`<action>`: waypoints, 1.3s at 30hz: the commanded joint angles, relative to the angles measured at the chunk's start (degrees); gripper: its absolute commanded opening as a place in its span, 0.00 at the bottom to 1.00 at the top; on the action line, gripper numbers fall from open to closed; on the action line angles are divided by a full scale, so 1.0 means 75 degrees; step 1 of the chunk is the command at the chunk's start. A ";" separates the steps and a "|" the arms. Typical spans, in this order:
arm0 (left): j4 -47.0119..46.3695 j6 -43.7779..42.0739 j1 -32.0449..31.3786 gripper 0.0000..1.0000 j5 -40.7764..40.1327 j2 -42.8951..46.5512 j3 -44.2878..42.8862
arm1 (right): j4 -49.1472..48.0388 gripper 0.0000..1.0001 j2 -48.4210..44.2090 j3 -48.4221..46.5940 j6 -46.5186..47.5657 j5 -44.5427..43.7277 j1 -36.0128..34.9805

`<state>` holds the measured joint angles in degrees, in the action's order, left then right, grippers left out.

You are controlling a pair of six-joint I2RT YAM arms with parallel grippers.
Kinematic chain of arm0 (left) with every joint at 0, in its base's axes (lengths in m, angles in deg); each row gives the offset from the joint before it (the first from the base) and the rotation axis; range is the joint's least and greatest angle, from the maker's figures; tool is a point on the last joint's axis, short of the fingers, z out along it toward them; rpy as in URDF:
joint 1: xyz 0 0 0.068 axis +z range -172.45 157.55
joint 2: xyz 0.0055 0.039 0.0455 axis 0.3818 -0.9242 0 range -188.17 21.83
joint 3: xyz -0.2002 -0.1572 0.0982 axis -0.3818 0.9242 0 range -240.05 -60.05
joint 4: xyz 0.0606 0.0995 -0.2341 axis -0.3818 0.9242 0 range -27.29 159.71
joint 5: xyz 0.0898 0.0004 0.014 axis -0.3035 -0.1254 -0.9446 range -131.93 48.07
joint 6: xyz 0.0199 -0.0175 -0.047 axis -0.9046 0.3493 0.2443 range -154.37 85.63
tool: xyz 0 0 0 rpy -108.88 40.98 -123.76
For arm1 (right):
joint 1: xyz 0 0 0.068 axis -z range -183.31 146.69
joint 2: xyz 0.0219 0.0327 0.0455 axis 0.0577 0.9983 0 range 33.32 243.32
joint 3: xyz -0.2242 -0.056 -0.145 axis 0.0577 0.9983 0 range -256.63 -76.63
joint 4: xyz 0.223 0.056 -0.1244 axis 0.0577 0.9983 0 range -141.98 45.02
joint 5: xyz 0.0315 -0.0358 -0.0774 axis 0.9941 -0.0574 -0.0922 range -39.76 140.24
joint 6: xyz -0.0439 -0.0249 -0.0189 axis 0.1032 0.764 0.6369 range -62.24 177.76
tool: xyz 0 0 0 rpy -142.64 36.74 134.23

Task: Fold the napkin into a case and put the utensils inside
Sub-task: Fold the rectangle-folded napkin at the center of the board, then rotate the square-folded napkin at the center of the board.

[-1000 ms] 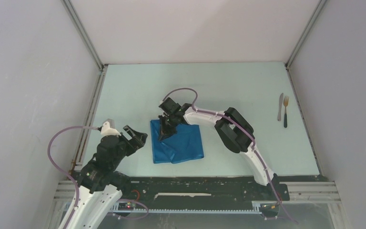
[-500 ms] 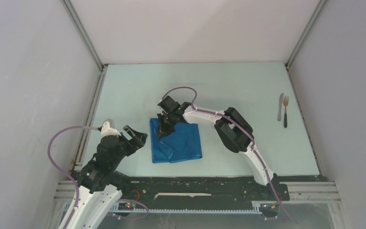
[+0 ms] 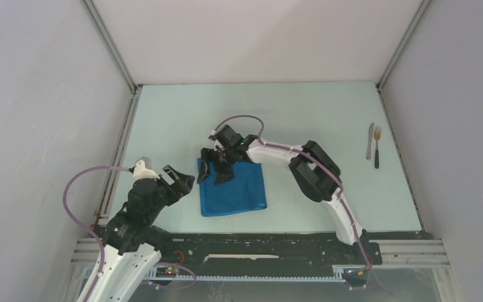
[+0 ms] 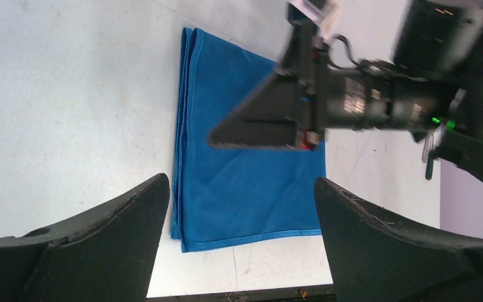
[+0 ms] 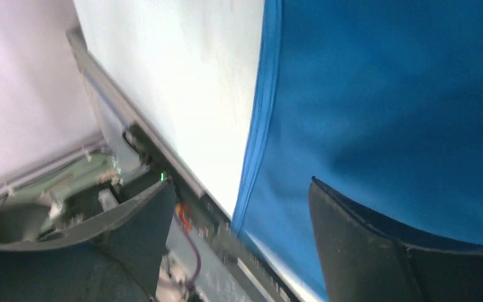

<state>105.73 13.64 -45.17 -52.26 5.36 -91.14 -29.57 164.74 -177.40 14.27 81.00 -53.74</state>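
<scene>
While right claw [image 3: 219, 168] hangs spread over far-left corner of napkin [image 3: 236, 192], seemingly clear, left claw [image 3: 177, 181] sits spread beside its left edge.

**Blue on pale mint, black and white above**

Bright blue all over the napkin [image 3: 233, 187], plain and unpatterned, with a slightly lighter hem along the edges. Pale mint-white on the surface [image 3: 176, 119], flat in tone. Matte black on the left fingers [image 4: 100, 245] and the right fingers [image 5: 377, 251] alike. White shells and black joints on the left arm [image 3: 139, 204] and the right arm [image 3: 314, 173], each trailed by a dull mauve cable [image 3: 65, 195]. A tiny green light [image 4: 436, 120] on the right wrist. Silvery grey on the knife [image 3: 370, 139]. Dark handle and paler head on the fork [image 3: 377, 151]. Pale grey on the walls [image 3: 38, 94], edged with light metal framing. Black along the near rail [image 3: 258, 242], with one red dot [image 3: 170, 271].
</scene>
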 commanded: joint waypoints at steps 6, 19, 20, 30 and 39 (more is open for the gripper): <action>-0.0288 -0.0009 0.0053 0.95 0.0159 -0.0585 -0.0005 | -0.2343 0.87 -0.3687 0.4453 0.0472 0.0774 0.0630; -0.0682 0.0177 -0.0359 0.86 0.0890 -0.3299 0.0517 | 0.1374 0.86 -0.7318 0.7177 0.0991 -0.2807 0.0698; -0.0554 0.0267 -0.0558 0.88 0.0682 -0.3413 0.0471 | 0.1099 0.87 -0.7602 0.7449 0.0811 -0.2585 0.0821; -0.1119 0.0949 -0.1306 0.68 0.0754 -0.3883 0.1282 | -0.1849 0.80 -0.6860 0.8645 -0.0442 -0.0620 0.1783; -0.0887 0.0950 -0.1369 0.52 0.0848 -0.3844 0.1316 | -0.2530 0.73 -0.5975 0.8655 -0.0449 -0.0313 0.1779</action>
<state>99.09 19.65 -54.74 -46.10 -25.02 -81.48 -44.43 118.88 -112.44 11.74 77.61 -40.50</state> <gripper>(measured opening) 0.535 0.728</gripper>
